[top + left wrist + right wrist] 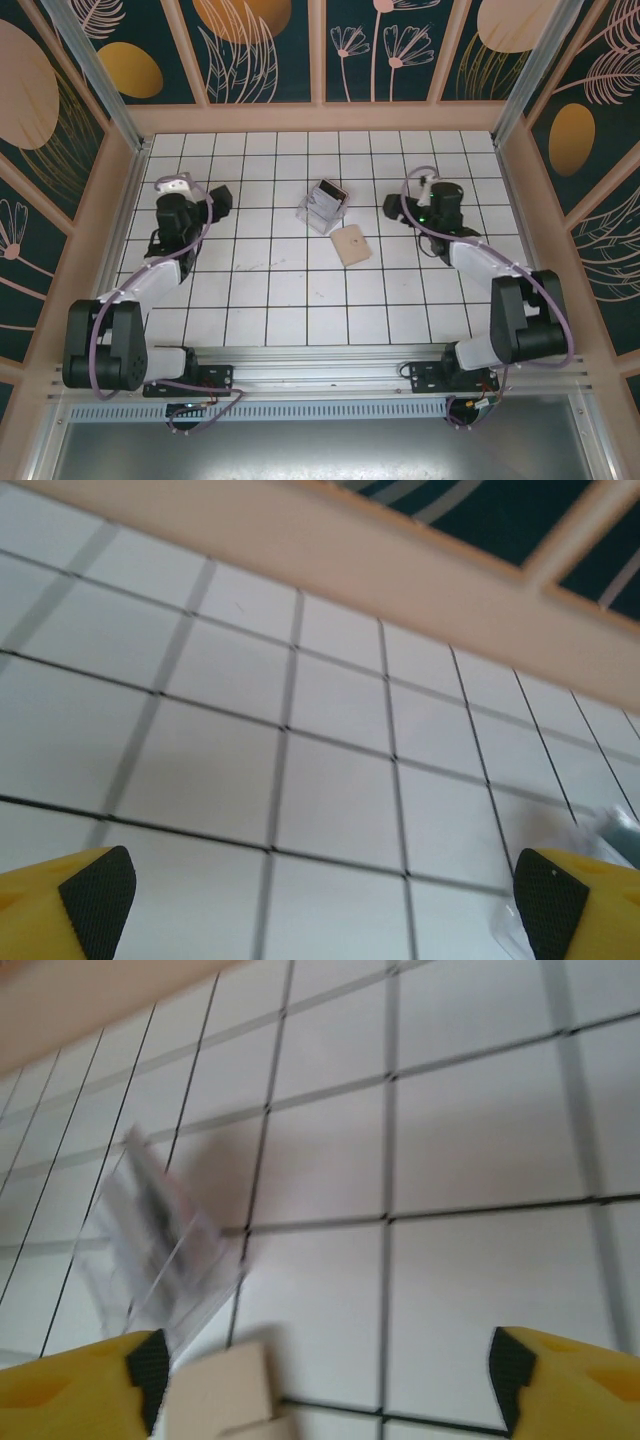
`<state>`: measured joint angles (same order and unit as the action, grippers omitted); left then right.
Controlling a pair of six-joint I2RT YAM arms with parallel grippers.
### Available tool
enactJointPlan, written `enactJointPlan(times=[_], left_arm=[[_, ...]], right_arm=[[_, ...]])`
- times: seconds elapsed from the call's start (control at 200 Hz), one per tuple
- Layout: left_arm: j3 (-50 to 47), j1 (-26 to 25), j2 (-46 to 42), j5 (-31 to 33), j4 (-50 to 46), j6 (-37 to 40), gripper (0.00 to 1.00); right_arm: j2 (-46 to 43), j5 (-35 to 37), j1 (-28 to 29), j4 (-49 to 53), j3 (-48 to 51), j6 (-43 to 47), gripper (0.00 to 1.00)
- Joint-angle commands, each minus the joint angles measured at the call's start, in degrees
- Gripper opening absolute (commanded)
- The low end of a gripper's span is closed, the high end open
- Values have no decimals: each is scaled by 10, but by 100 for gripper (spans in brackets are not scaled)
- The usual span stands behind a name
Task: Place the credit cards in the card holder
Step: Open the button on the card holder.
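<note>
the cards (324, 207) stand together in a clear plastic box on the white tiled table (270, 290), a little beyond its middle in the top view. the card at the far side of the box shows a dark face and the rest are pale grey to whitish. there are at least two, but the exact count cannot be told. any print on them is too small and blurred to read. from the right wrist the cards (160, 1245) are a glossy, streaked blur.

one holder (350, 245), flat and tan, lies just beside the box on its near right side, turned at an angle to the tile lines. i cannot tell whether it touches the box. no lettering on its face is legible. from the right wrist the holder (225, 1395) shows as a pale corner at the bottom edge.

there are two arms. the right end effector (397, 208) is near the cards, on their right. from its wrist the right end effector (328, 1375) has its yellow fingers (60, 1390) wide apart, clamped on nothing.

the left end effector (218, 200) is well apart from the box, on its left. from its wrist the left end effector (320, 905) also has its black pads (97, 898) spread wide, with bare tiles between them. a blurred pale edge of the cards (590, 832) shows at the right.
</note>
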<state>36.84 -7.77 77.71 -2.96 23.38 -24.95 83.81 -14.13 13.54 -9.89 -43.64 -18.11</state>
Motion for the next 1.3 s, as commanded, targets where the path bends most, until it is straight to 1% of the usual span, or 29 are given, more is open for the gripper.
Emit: enactJointPlan(times=[0.0, 0.025, 0.075, 0.18, 0.25, 0.325, 0.425, 0.51, 0.576, 0.611, 0.631, 0.736, 1.006, 1.091, 1.206, 1.291], left_arm=[[50, -70, 31, -27, -75, -13, 99], [58, -86, 40, -31, -86, -11, 98], [73, -118, 56, -26, -105, -4, 98], [96, -175, 88, -13, -127, -6, 97], [109, -199, 106, -12, -128, -14, 96], [115, -213, 118, -8, -118, -29, 97], [114, -218, 127, -11, -90, -50, 96], [117, -220, 134, -13, -77, -60, 96], [121, -222, 139, -14, -73, -63, 96], [122, -223, 140, -13, -73, -63, 97], [123, -223, 140, -13, -74, -63, 96], [118, -223, 139, -10, -70, -63, 97], [118, -225, 153, -21, -63, -66, 97], [118, -225, 153, -19, -63, -66, 97], [119, -225, 153, -20, -63, -65, 97], [116, -224, 156, -20, -59, -68, 97]], right_arm=[[21, -43, 26, 107, -18, 6, 77], [23, -46, 35, 121, -18, 13, 74], [28, -34, 58, 149, -20, 28, 72], [49, 25, 108, 205, -49, 49, 69], [67, 65, 134, 229, -69, 58, 67], [85, 99, 157, 239, -89, 69, 66], [112, 135, 175, 240, -116, 83, 64], [143, 147, 175, 253, -147, 93, 53], [160, 163, 174, 260, -163, 99, 51], [167, 165, 175, 262, -167, 103, 48], [171, 166, 185, 263, -170, 104, 48], [180, 160, 191, 261, -174, 105, 45], [206, 156, 203, 255, -188, 104, 45], [216, 154, 205, 269, -198, 107, 45], [201, 152, 214, 270, -196, 105, 52], [191, 153, 219, 276, -201, 102, 53]])
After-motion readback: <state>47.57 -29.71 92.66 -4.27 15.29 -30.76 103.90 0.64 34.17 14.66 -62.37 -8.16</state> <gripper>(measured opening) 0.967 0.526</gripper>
